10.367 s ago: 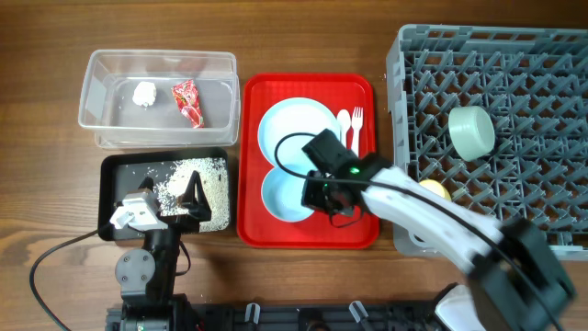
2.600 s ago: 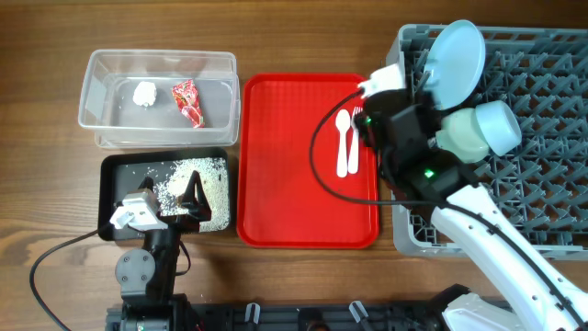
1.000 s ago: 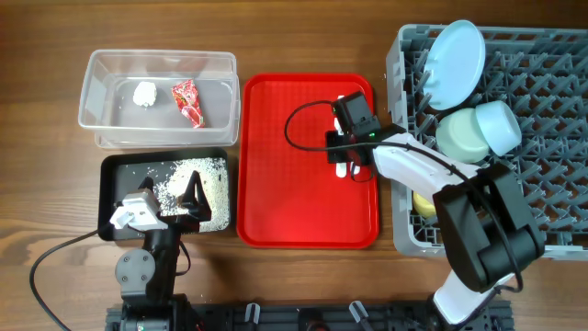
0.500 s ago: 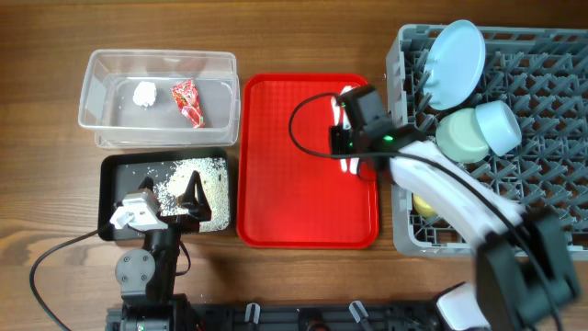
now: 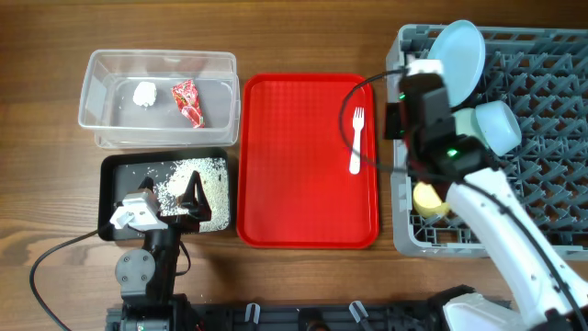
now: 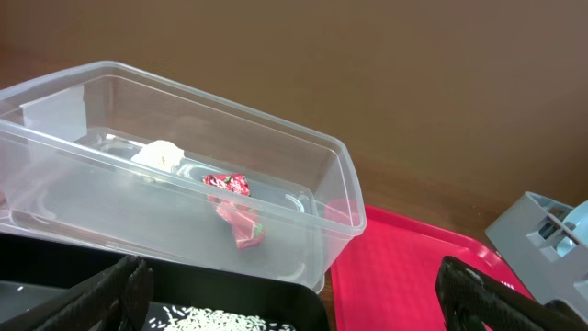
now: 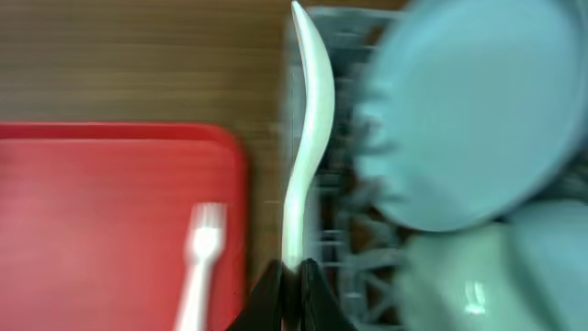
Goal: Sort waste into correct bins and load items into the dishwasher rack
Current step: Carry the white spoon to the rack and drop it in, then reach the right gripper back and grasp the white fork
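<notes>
Overhead, the right arm reached across the seam between the red tray (image 5: pixel 276 184) and the rack (image 5: pixel 542 184), at about 2 o'clock on the table. Its wrist camera showed the right claw (image 7: pixel 294 276) pinched on the handle of the white spoon (image 7: pixel 308 138), the fingers almost together with only the thin handle between them. The spoon stood out from the claw toward 12 o'clock in that view, its far end over the rack's near wall, though the picture was blurred.

The fork (image 5: pixel 356 140) lay alone on the red tray near its 3 o'clock edge, tines toward 12 o'clock. In the rack, the plate (image 5: pixel 457 60) stood on edge at the 11 o'clock corner. Toward 5 o'clock from it sat the blue bowl (image 5: pixel 501 124), with the green bowl (image 7: pixel 459 276) close beside it on its 9 o'clock side. The yellow cup (image 5: pixel 425 196) showed near the rack's 9 o'clock wall, partly under the arm.

The left claw (image 6: pixel 294 285) was spread wide with nothing in it. It hung over the black tray (image 5: pixel 118 179) at 8 o'clock on the table, where the rice (image 5: pixel 197 179) lay scattered. The clear tub (image 5: pixel 101 129) at 10 o'clock held the napkin ball (image 5: pixel 144 93) and the wrapper (image 5: pixel 187 101) side by side, the wrapper at 3 o'clock of the ball.
</notes>
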`<state>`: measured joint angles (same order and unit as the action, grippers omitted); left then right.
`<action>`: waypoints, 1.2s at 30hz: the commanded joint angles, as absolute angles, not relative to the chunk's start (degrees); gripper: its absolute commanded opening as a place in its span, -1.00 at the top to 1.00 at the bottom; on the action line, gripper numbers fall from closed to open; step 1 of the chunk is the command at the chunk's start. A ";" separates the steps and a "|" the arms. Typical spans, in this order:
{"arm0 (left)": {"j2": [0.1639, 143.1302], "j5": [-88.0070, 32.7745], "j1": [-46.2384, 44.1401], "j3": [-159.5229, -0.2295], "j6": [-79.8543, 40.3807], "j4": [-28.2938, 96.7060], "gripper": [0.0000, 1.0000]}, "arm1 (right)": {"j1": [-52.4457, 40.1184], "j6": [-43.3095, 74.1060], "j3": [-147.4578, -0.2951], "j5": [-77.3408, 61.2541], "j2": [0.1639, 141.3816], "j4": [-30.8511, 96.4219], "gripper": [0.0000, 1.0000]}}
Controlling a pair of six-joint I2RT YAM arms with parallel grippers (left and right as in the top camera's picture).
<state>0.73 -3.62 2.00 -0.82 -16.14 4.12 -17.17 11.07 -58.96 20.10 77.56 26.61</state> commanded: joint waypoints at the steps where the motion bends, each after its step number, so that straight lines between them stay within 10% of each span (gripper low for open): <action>1: 0.16 -4.49 2.42 -0.32 -15.40 3.99 -1.00 | -12.78 8.93 -58.81 21.91 81.67 26.57 0.91; 5: 0.16 -4.47 2.42 -0.32 -15.40 3.99 -1.00 | -10.85 4.29 -58.81 14.48 84.36 26.89 0.90; 8: 0.16 -4.47 2.42 -0.32 -15.40 3.99 -1.00 | -11.07 3.05 -58.81 14.26 85.78 27.99 0.08; 12: 0.16 -4.49 2.42 -0.32 -15.40 3.99 -1.00 | -12.56 4.67 -58.89 13.26 84.20 28.51 -0.23; 36: 0.16 -4.47 2.42 -0.32 -15.40 3.99 -1.00 | -27.62 20.36 -59.02 13.47 102.13 23.27 -0.33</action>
